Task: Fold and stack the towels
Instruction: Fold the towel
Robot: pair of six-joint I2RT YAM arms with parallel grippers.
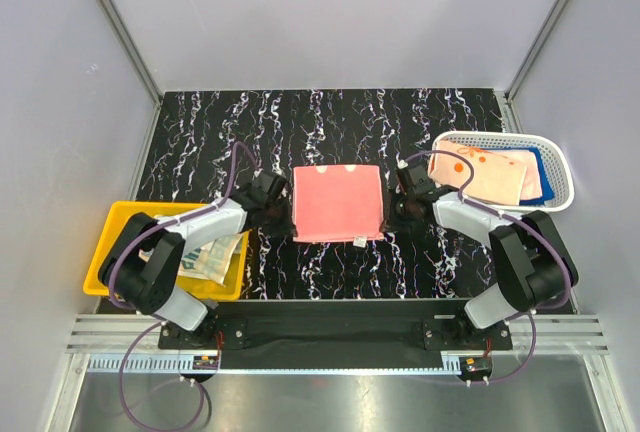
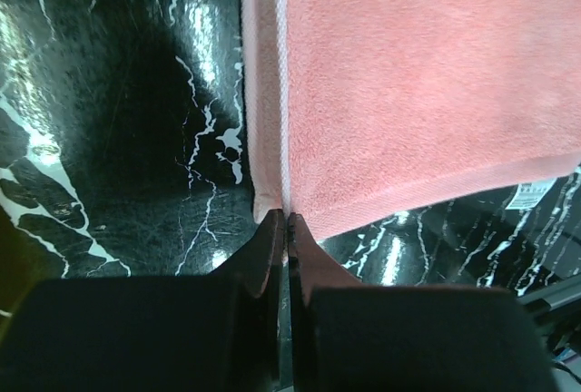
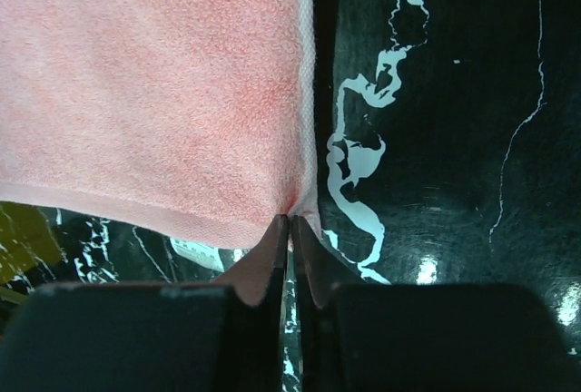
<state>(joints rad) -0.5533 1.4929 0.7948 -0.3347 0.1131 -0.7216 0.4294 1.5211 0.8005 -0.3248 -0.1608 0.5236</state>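
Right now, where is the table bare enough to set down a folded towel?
Bare: table strip beyond the salmon towel; another strip in front. Crowded: its flanks, with left arm, right arm, yellow bin, white basket.

Top view's bright and even, lit from overhead, crisp throughout. Wrist views run dimmer: white glare spots on the glossy table [image 2: 195, 56], a shadow pooling beside the towel [image 2: 427, 83], fingers [image 2: 263, 265] near-black and blurred.
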